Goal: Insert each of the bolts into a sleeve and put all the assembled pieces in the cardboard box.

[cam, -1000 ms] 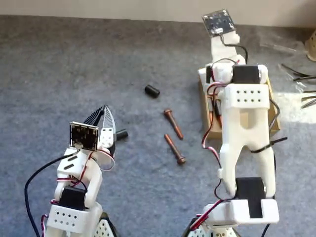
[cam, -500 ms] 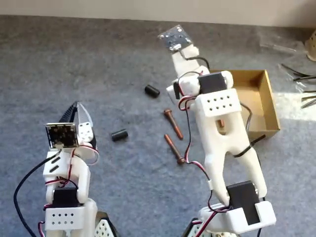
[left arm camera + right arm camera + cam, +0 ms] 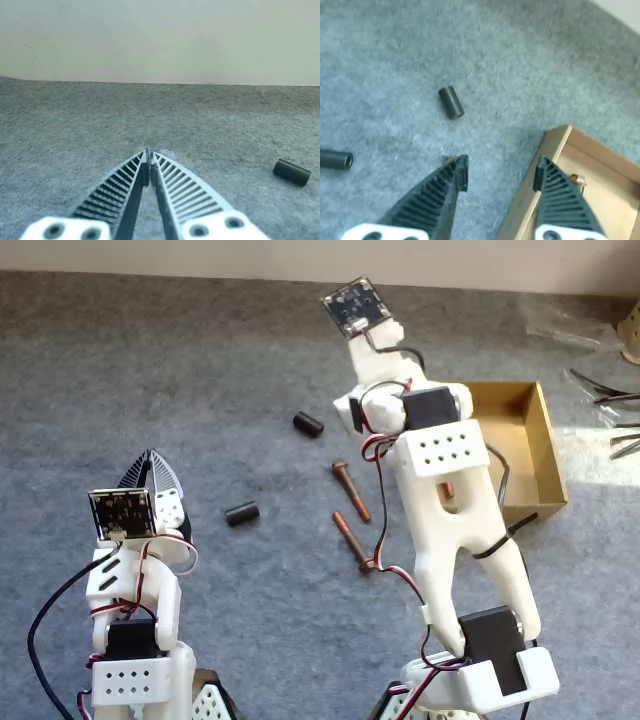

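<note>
Our left gripper (image 3: 149,155) is pressed together at the tips with nothing pinched between them. It is held well above the grey carpet (image 3: 120,360) on the left side of the table. Our right gripper (image 3: 501,172) is partly open and carries nothing. One of its fingers is over the carpet and the other is above the edge of the cardboard box (image 3: 548,445).

Between the two arms we see the first bolt (image 3: 352,490) and the second bolt (image 3: 355,542). They lie flat on the carpet near each other, both slanting the same way, and neither is in a sleeve. The far sleeve (image 3: 308,424) lies on its side beyond the bolts, apart from them. The near sleeve (image 3: 241,513) also lies on its side, to the left of the bolts and close to our left arm.

A copper-coloured piece (image 3: 576,179) rests inside the box, and we cannot tell whether it wears a sleeve. Some metal tools (image 3: 612,445) lie at the right edge, past the box.
</note>
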### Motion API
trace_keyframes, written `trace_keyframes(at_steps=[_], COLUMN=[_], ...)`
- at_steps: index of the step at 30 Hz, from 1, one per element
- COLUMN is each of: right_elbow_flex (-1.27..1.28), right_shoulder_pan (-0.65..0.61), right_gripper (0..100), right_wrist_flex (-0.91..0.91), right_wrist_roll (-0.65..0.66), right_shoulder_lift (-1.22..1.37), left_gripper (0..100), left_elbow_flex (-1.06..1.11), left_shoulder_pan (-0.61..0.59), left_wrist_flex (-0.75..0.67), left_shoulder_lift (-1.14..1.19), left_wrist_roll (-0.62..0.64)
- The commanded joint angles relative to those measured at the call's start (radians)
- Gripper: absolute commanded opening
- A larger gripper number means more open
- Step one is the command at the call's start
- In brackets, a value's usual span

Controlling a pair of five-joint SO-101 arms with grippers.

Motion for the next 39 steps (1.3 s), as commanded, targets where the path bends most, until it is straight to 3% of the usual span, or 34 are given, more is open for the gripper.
trace_keyframes(at_steps=[1, 13, 20, 35, 39], right_elbow_flex=[-0.005, -0.275, -0.42, -0.792, -0.822], right_shoulder_pan=[0.001, 0.004, -0.004, -0.002, 0.01], right_gripper=[19.5, 19.3, 4.9, 9.2, 15.0], right_wrist_flex=[-0.059, -0.056, -0.042, 0.156, 0.156], right_wrist_roll=[0.011, 0.069, 0.126, 0.255, 0.241], right_shoulder_lift=[-0.024, 0.283, 0.446, 0.685, 0.716], left_gripper=[2, 2, 2, 2, 2], left_elbow_flex=[-0.01, 0.005, 0.005, 0.015, 0.016], left_shoulder_pan=[-0.007, -0.002, -0.002, -0.001, -0.001], left_wrist_flex=[-0.02, -0.021, -0.021, -0.023, -0.023], left_shoulder_lift=[-0.007, -0.007, -0.007, -0.007, -0.007], left_wrist_roll=[-0.005, -0.005, -0.005, -0.005, -0.005])
